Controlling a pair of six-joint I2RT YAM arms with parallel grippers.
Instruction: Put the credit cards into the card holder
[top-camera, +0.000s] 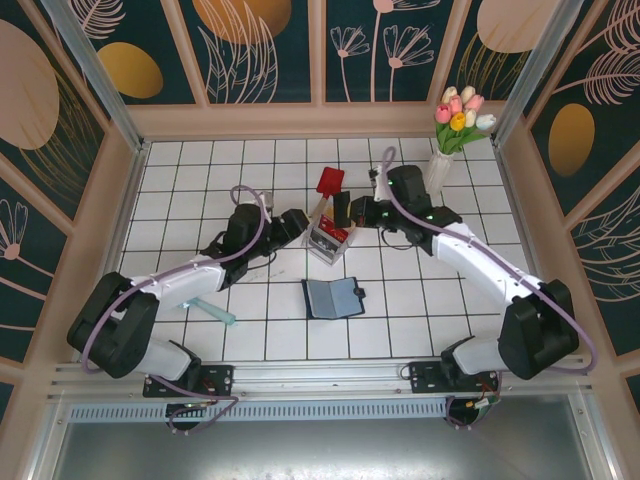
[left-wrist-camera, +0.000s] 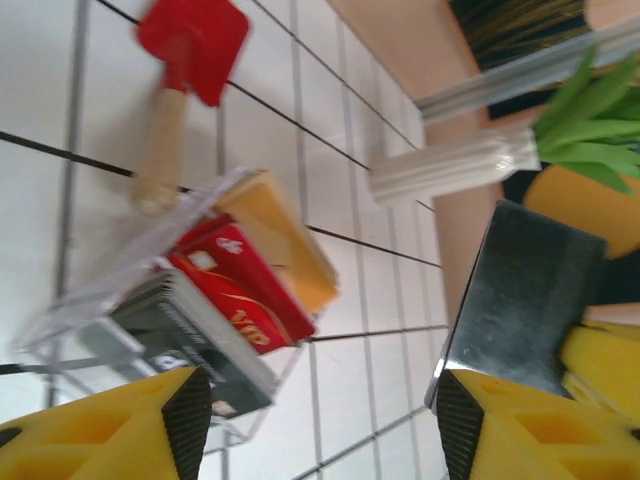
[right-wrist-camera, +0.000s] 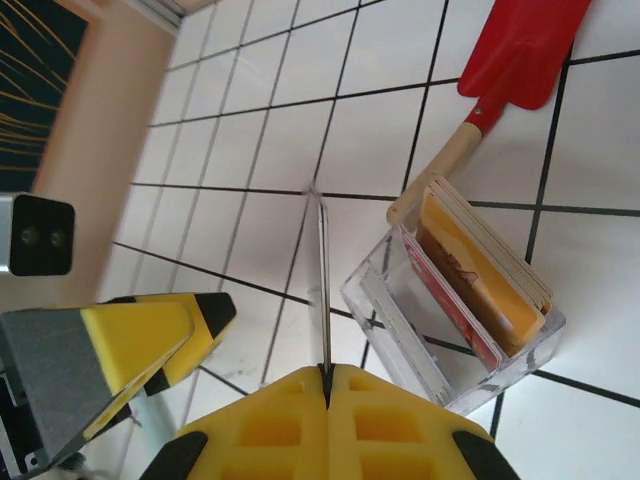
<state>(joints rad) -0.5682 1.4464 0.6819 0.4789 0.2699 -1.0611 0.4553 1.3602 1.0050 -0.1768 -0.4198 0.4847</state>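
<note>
The credit cards stand upright in a clear plastic box (top-camera: 329, 240): a red card (left-wrist-camera: 240, 295), a yellow-orange card (left-wrist-camera: 285, 235) and a grey card (left-wrist-camera: 180, 335). One more dark grey card (left-wrist-camera: 525, 285) is out of the box, seen edge-on (right-wrist-camera: 322, 280), and my right gripper (right-wrist-camera: 327, 375) is shut on its lower edge. My left gripper (left-wrist-camera: 320, 425) stands open beside the box with bare tile between its fingers, just left of the held card. The card holder (top-camera: 333, 297) lies open on the tiles nearer the arms.
A red paddle with a wooden handle (top-camera: 328, 186) lies just behind the box. A white vase of tulips (top-camera: 445, 160) stands at the back right. A pale blue tool (top-camera: 205, 308) lies near the left arm. Wooden walls ring the tiled floor.
</note>
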